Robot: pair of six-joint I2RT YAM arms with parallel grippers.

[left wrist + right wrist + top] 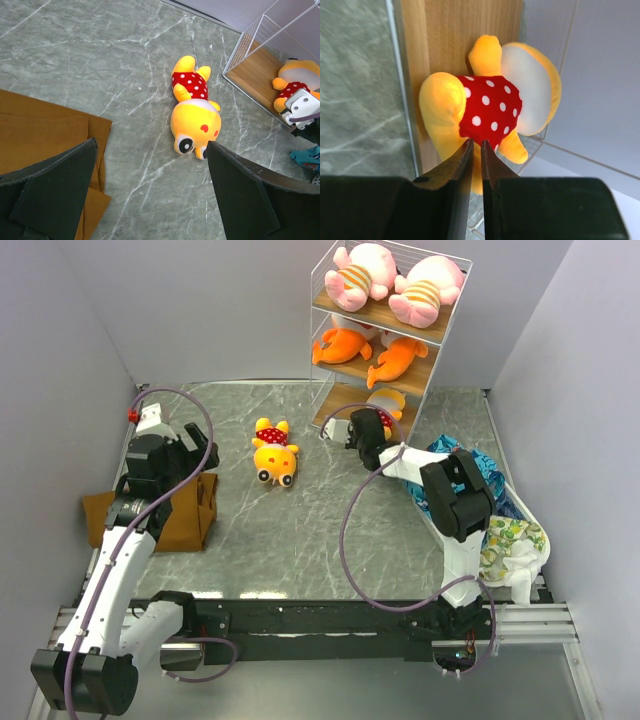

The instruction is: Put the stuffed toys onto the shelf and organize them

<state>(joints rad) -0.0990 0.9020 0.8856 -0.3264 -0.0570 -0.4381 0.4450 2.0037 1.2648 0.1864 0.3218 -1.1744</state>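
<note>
Right gripper (475,143) has its fingers squeezed nearly together, right at the yellow plush animal in a red polka-dot shirt (490,107) sitting on the tall white wire shelf's (378,325) bottom wooden board. Left gripper (150,147) hangs wide open above the grey marble table (300,540), where the other yellow polka-dot plush (274,455) lies.
</note>
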